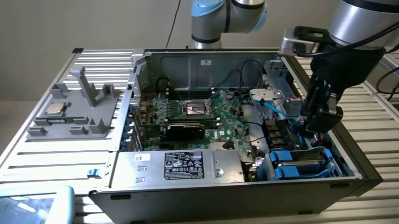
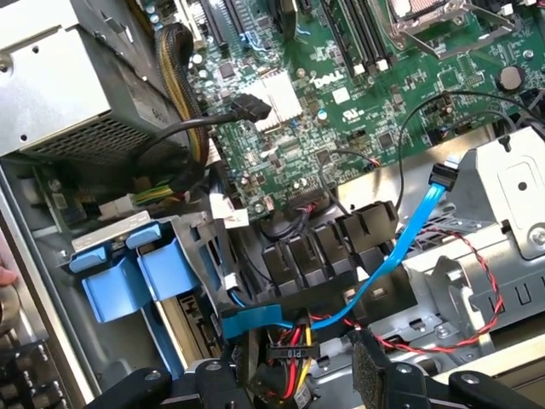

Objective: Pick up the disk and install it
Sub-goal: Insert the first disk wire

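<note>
Disk (image 1: 298, 164) lies near spread hand (image 2: 294, 382); blue cable (image 2: 407, 243) crosses beneath.

The arm (image 1: 358, 21) enters at the far side on the exterior view's right, its silver forearm sloping downward. From the wrist, the black gripper (image 1: 321, 122) hangs pointing down, tilted a little toward the near side. Its two fingers (image 2: 375, 375) stand wide apart, with nothing gripped between them.
</note>
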`<action>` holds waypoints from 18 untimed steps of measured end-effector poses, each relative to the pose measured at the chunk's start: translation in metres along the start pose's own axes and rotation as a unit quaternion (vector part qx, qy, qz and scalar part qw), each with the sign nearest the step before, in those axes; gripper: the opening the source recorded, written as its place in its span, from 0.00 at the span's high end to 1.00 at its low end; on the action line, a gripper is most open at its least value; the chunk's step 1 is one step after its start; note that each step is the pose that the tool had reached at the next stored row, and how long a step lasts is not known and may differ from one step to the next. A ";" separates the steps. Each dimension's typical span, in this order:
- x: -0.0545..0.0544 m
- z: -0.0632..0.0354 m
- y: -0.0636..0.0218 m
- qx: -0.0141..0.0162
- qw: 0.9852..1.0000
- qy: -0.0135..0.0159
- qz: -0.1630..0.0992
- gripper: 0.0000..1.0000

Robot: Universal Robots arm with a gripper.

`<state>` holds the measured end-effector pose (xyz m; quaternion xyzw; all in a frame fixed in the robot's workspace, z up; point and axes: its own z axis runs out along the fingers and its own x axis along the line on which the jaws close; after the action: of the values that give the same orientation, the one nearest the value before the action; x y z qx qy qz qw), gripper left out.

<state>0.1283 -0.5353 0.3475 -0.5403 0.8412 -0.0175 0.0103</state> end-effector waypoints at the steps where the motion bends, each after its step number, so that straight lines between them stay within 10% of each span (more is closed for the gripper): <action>1: 0.000 0.0008 0.0002 0.000 1.000 0.000 0.004 0.40; 14: 0.002 0.0024 0.0040 0.001 1.000 0.000 0.020 0.40; 18: 0.002 0.0025 0.0040 0.001 1.000 0.000 0.020 0.61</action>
<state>0.1239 -0.5354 0.3449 -0.5231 0.8520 -0.0183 0.0110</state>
